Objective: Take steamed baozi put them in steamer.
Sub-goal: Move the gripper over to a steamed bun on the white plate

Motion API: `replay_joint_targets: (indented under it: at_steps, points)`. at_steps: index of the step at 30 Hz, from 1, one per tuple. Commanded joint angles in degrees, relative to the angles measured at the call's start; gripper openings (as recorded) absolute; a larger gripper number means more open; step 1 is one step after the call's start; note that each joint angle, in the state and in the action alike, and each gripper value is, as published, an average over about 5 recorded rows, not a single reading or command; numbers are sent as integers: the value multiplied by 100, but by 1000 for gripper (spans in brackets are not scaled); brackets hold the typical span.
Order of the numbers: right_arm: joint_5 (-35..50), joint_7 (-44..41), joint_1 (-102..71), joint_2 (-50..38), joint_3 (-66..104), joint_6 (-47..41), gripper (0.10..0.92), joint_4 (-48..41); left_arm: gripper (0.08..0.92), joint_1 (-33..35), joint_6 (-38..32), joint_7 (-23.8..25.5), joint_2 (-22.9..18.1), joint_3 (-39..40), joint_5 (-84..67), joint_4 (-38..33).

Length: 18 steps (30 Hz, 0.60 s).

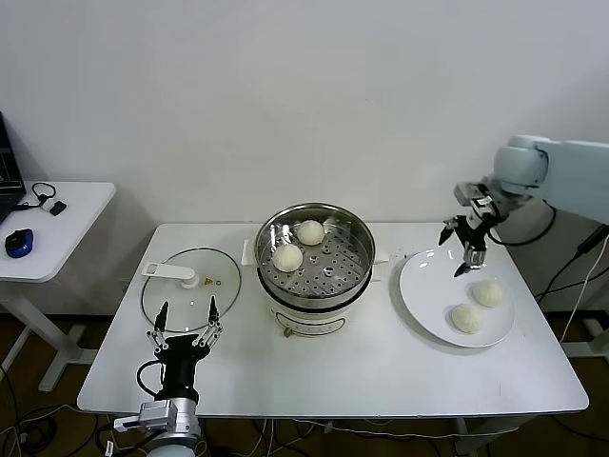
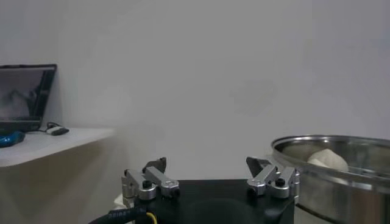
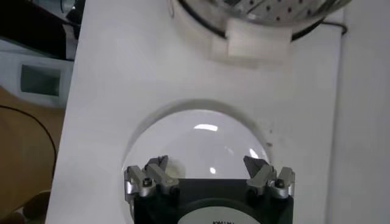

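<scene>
The steel steamer (image 1: 364, 249) stands mid-table on its white base. Two baozi lie in its perforated basket, one at the back (image 1: 309, 231) and one at the left (image 1: 287, 257). Two more baozi (image 1: 487, 292) (image 1: 466, 317) lie on the white plate (image 1: 423, 281) at the right. My right gripper (image 1: 459, 251) is open and empty, above the plate's far left edge; in the right wrist view (image 3: 207, 169) it hangs over the plate (image 3: 201, 137). My left gripper (image 1: 186, 319) is open and empty at the front left, also seen in the left wrist view (image 2: 210, 169), with the steamer (image 2: 341, 176) beside it.
A glass lid (image 1: 205, 267) with a white handle lies on the table just beyond my left gripper. A white side table (image 1: 67, 219) at the far left carries a blue mouse (image 1: 19, 242) and a laptop (image 2: 24, 91). A wall is close behind.
</scene>
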Motion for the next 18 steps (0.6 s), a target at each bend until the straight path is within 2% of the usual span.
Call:
replay_joint_targets:
  at_steps: [1, 18]
  points:
    - [-741, 19, -1083, -784, 549, 169, 823, -81, 823, 27, -25, -20, -129, -9, 84, 12]
    - [-1355, 100, -2661, -625, 1919, 311, 823, -988, 823, 57, -93, -42, -170, -42, 129, 108]
